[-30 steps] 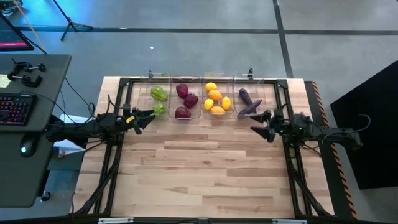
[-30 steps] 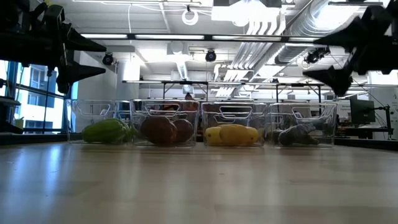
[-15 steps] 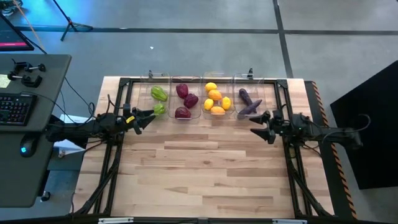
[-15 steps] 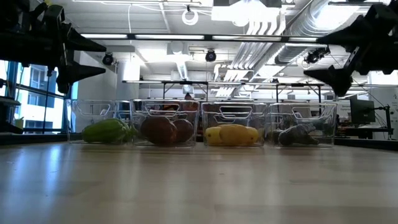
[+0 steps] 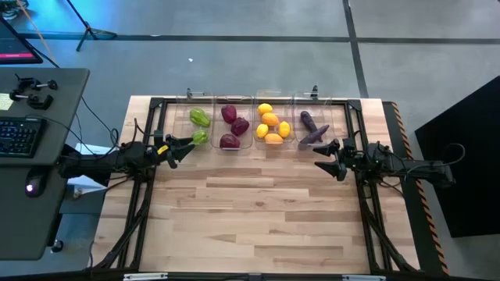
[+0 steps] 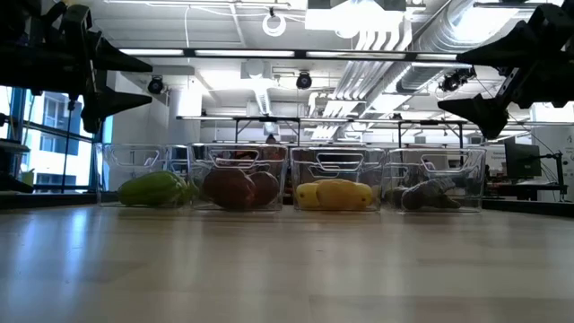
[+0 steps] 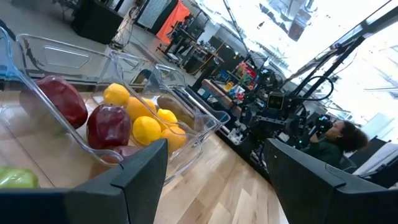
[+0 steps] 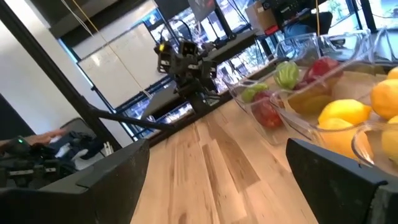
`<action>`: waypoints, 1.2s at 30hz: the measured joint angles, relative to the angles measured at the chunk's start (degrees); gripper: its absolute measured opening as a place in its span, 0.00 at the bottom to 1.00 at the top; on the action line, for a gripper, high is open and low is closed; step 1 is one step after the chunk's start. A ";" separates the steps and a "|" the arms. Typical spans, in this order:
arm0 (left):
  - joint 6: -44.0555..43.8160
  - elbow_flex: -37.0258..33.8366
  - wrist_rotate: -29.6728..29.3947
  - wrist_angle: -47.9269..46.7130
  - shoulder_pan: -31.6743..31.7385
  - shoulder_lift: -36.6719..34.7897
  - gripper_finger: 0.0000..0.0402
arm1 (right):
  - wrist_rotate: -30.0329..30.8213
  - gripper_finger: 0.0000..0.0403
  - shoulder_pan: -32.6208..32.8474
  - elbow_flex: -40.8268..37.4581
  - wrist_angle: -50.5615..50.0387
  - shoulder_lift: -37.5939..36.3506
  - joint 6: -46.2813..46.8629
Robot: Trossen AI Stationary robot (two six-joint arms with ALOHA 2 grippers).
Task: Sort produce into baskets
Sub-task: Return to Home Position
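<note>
Four clear bins stand in a row at the table's far edge. From left they hold green peppers [image 5: 201, 117], dark red pieces [image 5: 233, 125], yellow and orange citrus [image 5: 271, 125] and purple eggplants [image 5: 312, 129]. One green pepper [image 5: 200, 137] lies at the near end of the left bin [image 5: 192, 100]. My left gripper [image 5: 186, 145] is open and empty, just near-left of that pepper. My right gripper [image 5: 326, 158] is open and empty, just near-right of the eggplant bin [image 5: 316, 97]. Both hang above the table in the low view [image 6: 134, 81] [image 6: 462, 81].
A black metal frame [image 5: 148, 125] runs around the table. The wide wooden tabletop [image 5: 258, 218] lies in front of the bins. A desk with a keyboard [image 5: 19, 136] stands to the left. A person shows beyond the table in the left wrist view [image 7: 348, 140].
</note>
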 joint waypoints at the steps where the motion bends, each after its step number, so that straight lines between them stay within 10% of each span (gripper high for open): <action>1: -0.01 0.00 0.00 0.00 0.00 0.00 0.63 | -0.02 0.92 0.01 0.02 -0.13 0.00 -0.08; 17: 0.34 -0.02 0.02 0.14 -0.83 -0.26 0.63 | -0.02 0.92 0.00 0.02 -0.23 -0.02 -0.06; 26: 25.35 -0.04 12.29 -0.98 4.21 -0.24 0.63 | -0.02 0.92 0.00 0.02 -0.24 0.00 -0.06; 36: 24.49 -0.04 13.96 -1.17 5.16 -0.14 0.63 | -0.02 0.92 -0.01 0.02 -0.25 0.02 0.03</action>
